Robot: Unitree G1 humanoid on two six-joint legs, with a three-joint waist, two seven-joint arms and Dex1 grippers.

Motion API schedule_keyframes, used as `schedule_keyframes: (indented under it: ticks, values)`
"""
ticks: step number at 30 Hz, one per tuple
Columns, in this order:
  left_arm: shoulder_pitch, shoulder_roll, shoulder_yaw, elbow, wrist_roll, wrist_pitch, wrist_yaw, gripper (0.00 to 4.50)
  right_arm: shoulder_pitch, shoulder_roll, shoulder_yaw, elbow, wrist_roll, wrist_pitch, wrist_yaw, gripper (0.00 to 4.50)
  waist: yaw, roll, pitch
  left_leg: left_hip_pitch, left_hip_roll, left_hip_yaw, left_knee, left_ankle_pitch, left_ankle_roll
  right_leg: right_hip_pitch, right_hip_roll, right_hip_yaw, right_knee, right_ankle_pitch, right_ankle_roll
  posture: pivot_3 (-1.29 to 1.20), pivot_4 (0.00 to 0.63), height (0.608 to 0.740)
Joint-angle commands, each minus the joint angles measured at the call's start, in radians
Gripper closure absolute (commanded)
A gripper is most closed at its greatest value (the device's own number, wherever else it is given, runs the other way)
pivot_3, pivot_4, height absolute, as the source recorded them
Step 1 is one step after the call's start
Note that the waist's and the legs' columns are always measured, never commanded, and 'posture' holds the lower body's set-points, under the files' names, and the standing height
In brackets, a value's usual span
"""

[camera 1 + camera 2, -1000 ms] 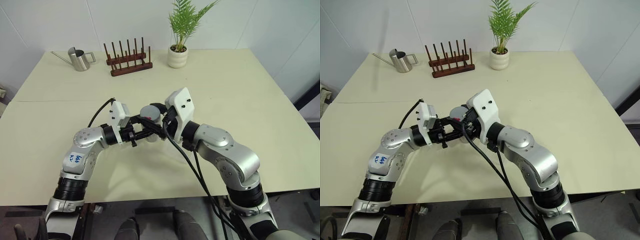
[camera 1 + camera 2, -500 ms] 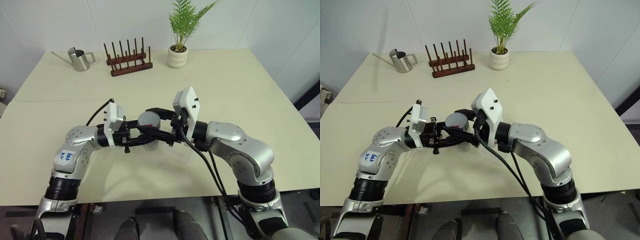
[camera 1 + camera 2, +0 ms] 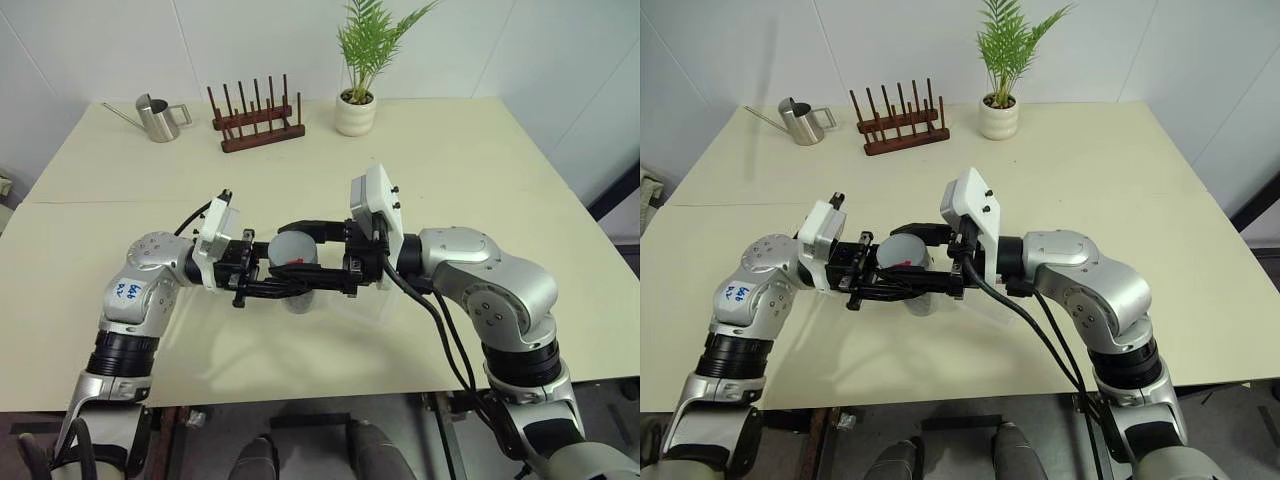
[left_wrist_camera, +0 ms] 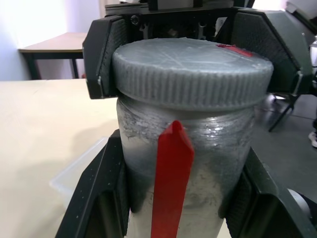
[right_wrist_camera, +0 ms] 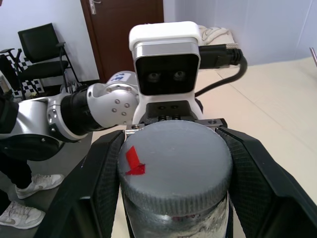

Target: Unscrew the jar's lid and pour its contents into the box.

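Jar (image 4: 188, 198): clear, red strip, raised over the worktop (image 3: 480, 180), body clamped in my left gripper (image 3: 285, 290). Lid (image 5: 173, 158): grey, red mark, still seated, clamped in my right gripper (image 3: 300, 232). Box (image 4: 79, 173): translucent, on the worktop, right of the jar. Step: unscrewing. Next: twist the lid off, then tip the jar.

bare table (image 3: 480, 180) ahead, rack (image 3: 257, 125) far back
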Motion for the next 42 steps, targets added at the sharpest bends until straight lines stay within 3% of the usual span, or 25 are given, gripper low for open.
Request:
schedule_keyframes:
  ticks: [1, 5, 11, 42]
  values:
    - [-0.027, -0.017, -0.037, 0.0, 0.022, -0.009, -0.002, 2.57, -0.041, 0.037, 0.04, -0.049, 0.056, -0.033, 0.047, 1.78, 0.0, 0.0, 0.0, 0.0, 0.0, 0.0, 0.0, 0.0, 0.0, 0.0, 0.0, 0.0, 0.0, 0.0, 0.0, 0.0, 0.15, 0.74]
    - [-0.027, -0.022, -0.044, -0.021, 0.018, -0.008, -0.015, 2.57, -0.034, 0.044, 0.043, -0.053, 0.049, -0.021, 0.019, 1.78, 0.001, 0.0, 0.0, 0.0, 0.0, 0.0, 0.0, 0.0, 0.0, 0.0, 0.0, 0.0, 0.0, 0.0, 0.0, 0.0, 0.15, 0.74]
    - [-0.032, -0.024, -0.049, -0.039, 0.014, -0.003, -0.022, 2.57, -0.049, 0.061, 0.04, -0.044, 0.006, -0.036, -0.034, 0.03, 0.0, 0.0, 0.0, 0.0, 0.0, 0.0, 0.0, 0.0, 0.0, 0.0, 0.0, 0.0, 0.001, 0.0, 0.0, 0.0, 0.15, 0.74]
    - [-0.036, -0.024, -0.023, -0.057, 0.013, -0.025, 0.011, 2.57, -0.013, 0.007, 0.059, -0.015, -0.077, -0.06, -0.092, 0.03, 0.001, 0.0, 0.0, 0.0, 0.0, 0.0, 0.001, 0.0, 0.0, 0.0, 0.0, 0.0, 0.002, 0.0, 0.0, 0.0, 0.15, 0.74]
